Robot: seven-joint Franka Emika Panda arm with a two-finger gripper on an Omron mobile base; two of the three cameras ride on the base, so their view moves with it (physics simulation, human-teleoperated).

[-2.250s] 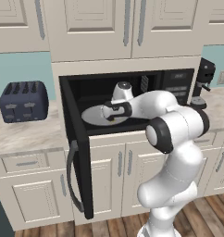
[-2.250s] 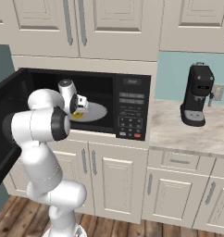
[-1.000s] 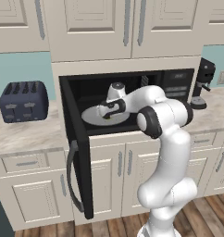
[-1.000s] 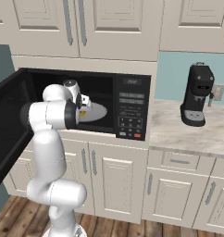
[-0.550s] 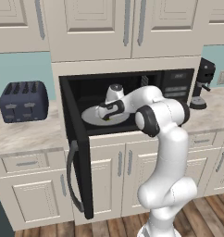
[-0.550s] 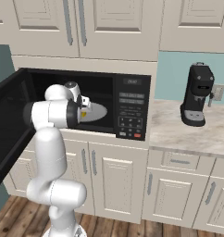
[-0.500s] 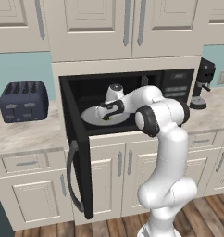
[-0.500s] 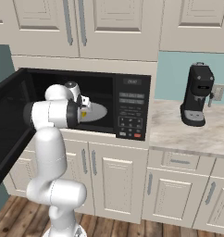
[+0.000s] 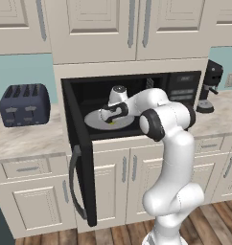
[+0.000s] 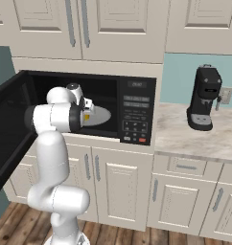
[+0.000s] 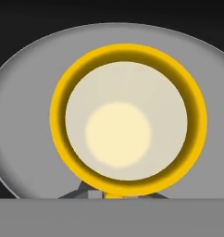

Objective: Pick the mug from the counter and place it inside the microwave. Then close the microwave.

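A white robot arm reaches into the open microwave (image 9: 178,91) of a cream-cabinet kitchen, its tool (image 9: 110,118) lowered over the white round plate (image 9: 96,120) inside the dark cavity. The tool's jaws are drawn in narrow around the handle of the yellow mug (image 11: 127,118), which stands upright on the plate; seen from the hand camera, the mug's bright ring and pale interior sit squarely above the two dark fingertips (image 11: 88,190), with the grey plate (image 11: 21,106) spreading round it on every side. From the left base camera a sliver of yellow (image 9: 111,122) shows just under the tool, and from the right base camera a yellow patch (image 10: 87,116) shows beside the arm's wrist, over the plate (image 10: 101,115). The microwave door (image 9: 78,184) hangs swung fully open to the left, its handle facing outward. On the beige marbled counter (image 9: 29,139) a dark blue-grey toaster (image 9: 23,104) stands left of the oven, while a tall black coffee machine (image 10: 204,98) stands well apart on the counter (image 10: 194,139) to the right of the button panel (image 10: 136,119)
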